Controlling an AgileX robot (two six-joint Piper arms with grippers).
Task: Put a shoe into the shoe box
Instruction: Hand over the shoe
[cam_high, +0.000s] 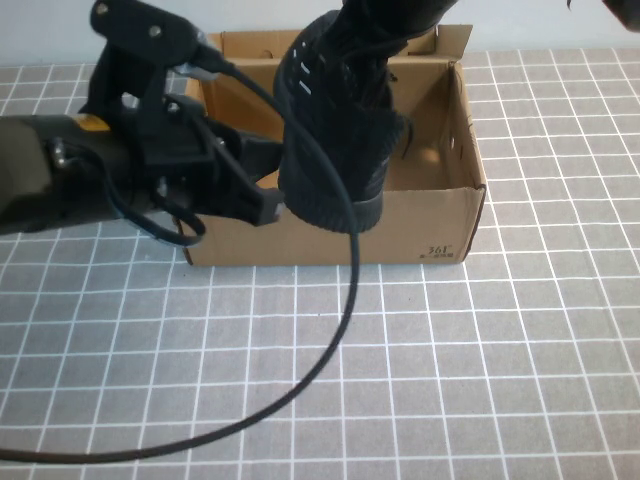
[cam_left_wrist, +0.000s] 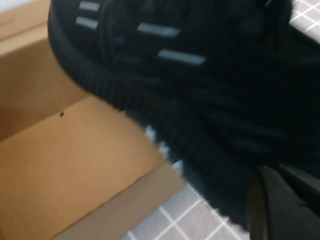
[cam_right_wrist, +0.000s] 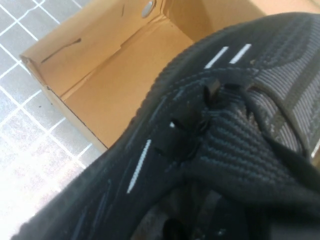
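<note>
The shoe (cam_high: 330, 150), black knit with short white dashes, hangs toe-down over the open brown shoe box (cam_high: 400, 240). Its toe dips at the box's front wall. My right gripper (cam_high: 378, 28) comes down from the top and is shut on the shoe's collar. In the right wrist view the shoe (cam_right_wrist: 225, 125) fills the frame above the shoe box floor (cam_right_wrist: 100, 90). My left gripper (cam_high: 268, 205) is shut, high over the box's front left, its tip beside the shoe's toe. The left wrist view shows the ribbed sole (cam_left_wrist: 200, 100), the box wall (cam_left_wrist: 75, 175) and a dark finger (cam_left_wrist: 285, 210).
A black cable (cam_high: 340, 330) loops from the left arm across the grey checked mat (cam_high: 500, 380) in front of the box. The box's back flap (cam_high: 250, 45) stands up behind the shoe. The left arm's body (cam_high: 60, 170) covers the table's left side.
</note>
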